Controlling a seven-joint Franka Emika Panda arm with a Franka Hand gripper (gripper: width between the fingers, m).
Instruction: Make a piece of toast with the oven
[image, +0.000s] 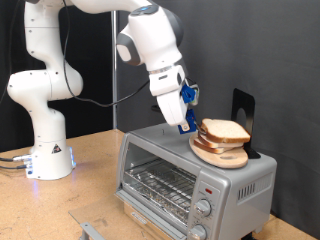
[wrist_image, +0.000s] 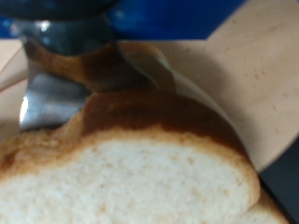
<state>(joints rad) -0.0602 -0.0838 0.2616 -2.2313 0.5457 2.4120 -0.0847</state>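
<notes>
- The piece of toast (image: 224, 130) is lying flat as the top slice of a small stack on the round wooden board (image: 222, 156), which is sitting on the roof of the oven (image: 190, 178), towards the exterior view's right.
- In the wrist view the slice (wrist_image: 131, 177) is filling the foreground, showing a pale crumb and a tan crust edge.
- Handling judgement: the slice is looking light, soft and easily crushed or torn; a gentle pinch across the crust edge, where the bread is firmest, is the likely best hold.
- The gripper (image: 186, 124) is at the stack's edge on the exterior view's left, tilted downward.
- One metal finger (wrist_image: 51, 93) is showing in the wrist view right at the crust; whether the jaws are spread or pinching the bread cannot be told.
- The oven door is appearing open, with the wire rack (image: 160, 182) visible inside and two knobs (image: 203, 212) at the front.
</notes>
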